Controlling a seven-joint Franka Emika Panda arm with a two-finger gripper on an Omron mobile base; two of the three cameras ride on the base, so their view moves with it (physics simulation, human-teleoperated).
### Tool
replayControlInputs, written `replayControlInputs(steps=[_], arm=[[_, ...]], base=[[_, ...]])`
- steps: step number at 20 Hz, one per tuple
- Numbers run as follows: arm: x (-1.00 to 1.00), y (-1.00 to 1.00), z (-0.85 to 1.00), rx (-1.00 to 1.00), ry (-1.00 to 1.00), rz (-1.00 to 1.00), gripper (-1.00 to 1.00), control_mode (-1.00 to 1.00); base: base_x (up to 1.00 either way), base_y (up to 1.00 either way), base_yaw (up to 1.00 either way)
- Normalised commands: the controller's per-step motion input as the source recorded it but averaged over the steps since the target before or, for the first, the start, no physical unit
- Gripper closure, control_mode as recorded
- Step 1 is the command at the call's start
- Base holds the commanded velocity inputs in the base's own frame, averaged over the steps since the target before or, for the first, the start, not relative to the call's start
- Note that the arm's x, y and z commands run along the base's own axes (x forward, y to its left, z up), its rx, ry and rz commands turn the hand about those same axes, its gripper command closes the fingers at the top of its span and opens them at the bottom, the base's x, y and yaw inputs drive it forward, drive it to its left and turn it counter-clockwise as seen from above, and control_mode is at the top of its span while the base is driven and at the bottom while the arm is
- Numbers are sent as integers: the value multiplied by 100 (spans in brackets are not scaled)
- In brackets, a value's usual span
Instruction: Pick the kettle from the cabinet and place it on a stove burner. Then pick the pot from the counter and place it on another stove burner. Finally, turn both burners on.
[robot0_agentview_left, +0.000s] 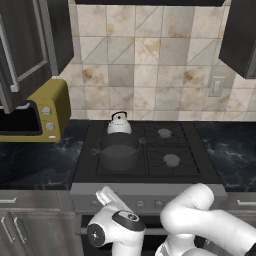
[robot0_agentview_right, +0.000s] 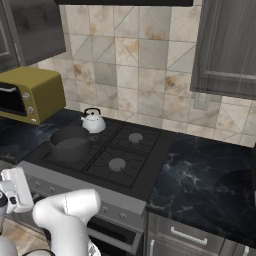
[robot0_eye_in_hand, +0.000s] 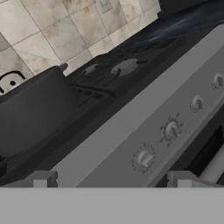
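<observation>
Claw (robot0_eye_in_hand: 112, 178) open wide and empty, low before the stove front. Knobs (robot0_eye_in_hand: 171, 130) just ahead at 1 o'clock, in a row rising toward 2 o'clock. Pot (robot0_agentview_left: 119, 151) and kettle (robot0_agentview_left: 119, 123) already on left burners, beyond at 10 o'clock.

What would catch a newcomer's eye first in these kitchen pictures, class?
The yellow microwave stands out on the counter left of the black cooktop. On the cooktop's left side, the dark pot sits on the front burner with the small silver-white kettle right behind it. Low in front, the gripper has its jaws open before the row of stove knobs.
</observation>
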Motion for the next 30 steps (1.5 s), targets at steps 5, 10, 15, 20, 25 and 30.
replayControlInputs(steps=[5,10,15,20,25,30], arm=[[0,1,-17,-12,-7,0,-100,-100],[0,2,-20,-12,-7,0,-100,-100],[-1,6,-14,-10,-8,0,-100,-100],[0,0,-8,-3,-1,0,-100,-100],[0,0,-25,-5,-13,2,-100,-100],[0,0,-18,-2,-11,1,-100,-100]], base=[[0,0,0],[0,0,0],[0,0,0],[0,0,0],[0,0,0],[0,0,0]])
